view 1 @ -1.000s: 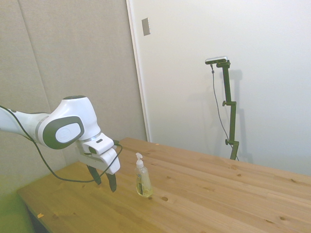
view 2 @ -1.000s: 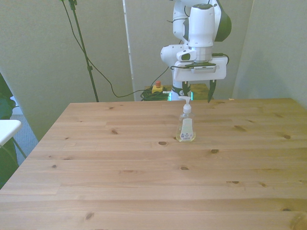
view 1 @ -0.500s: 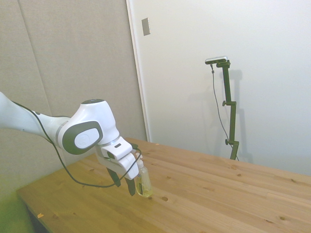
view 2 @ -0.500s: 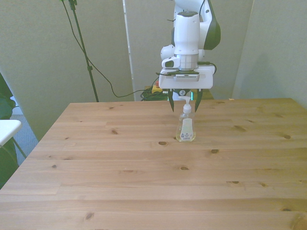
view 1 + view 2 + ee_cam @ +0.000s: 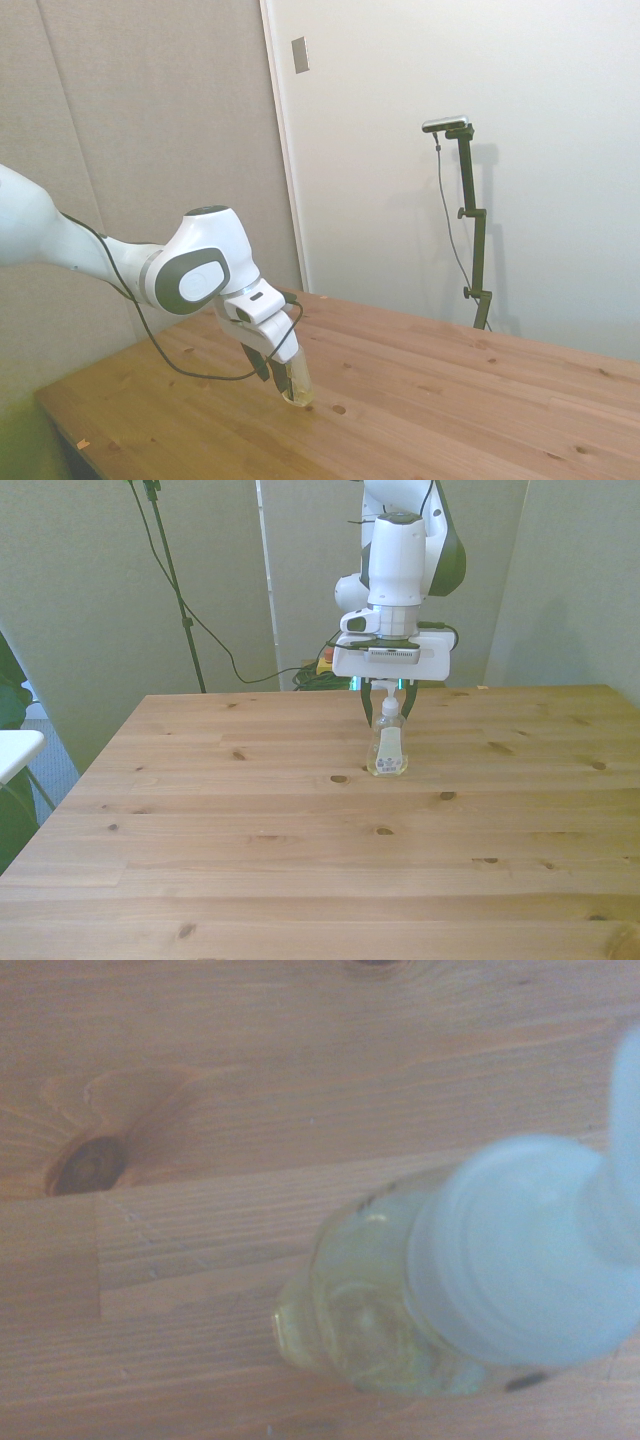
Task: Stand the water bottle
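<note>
The pump bottle (image 5: 387, 748) stands upright on the wooden table (image 5: 250, 860), toward its far side. It is clear plastic with pale yellow liquid and a white pump top. My gripper (image 5: 387, 710) hangs over it, open, with one dark finger on each side of the pump neck and small gaps showing. From the side, the gripper (image 5: 279, 384) covers most of the bottle (image 5: 299, 388), so only its lower body shows. The wrist view looks down on the white pump cap (image 5: 520, 1250) and the yellowish body (image 5: 345, 1310).
A dark wood knot (image 5: 339, 778) lies just toward the front view's left of the bottle, also seen close up as a knot (image 5: 90, 1163). Behind the table sit cables and a red button (image 5: 327, 662). A white object (image 5: 15, 750) pokes in at the front view's left edge.
The arm moved from behind the bottle forward and down over it. The fingers now sit around the pump top and stand closer together. The bottle has not moved.
</note>
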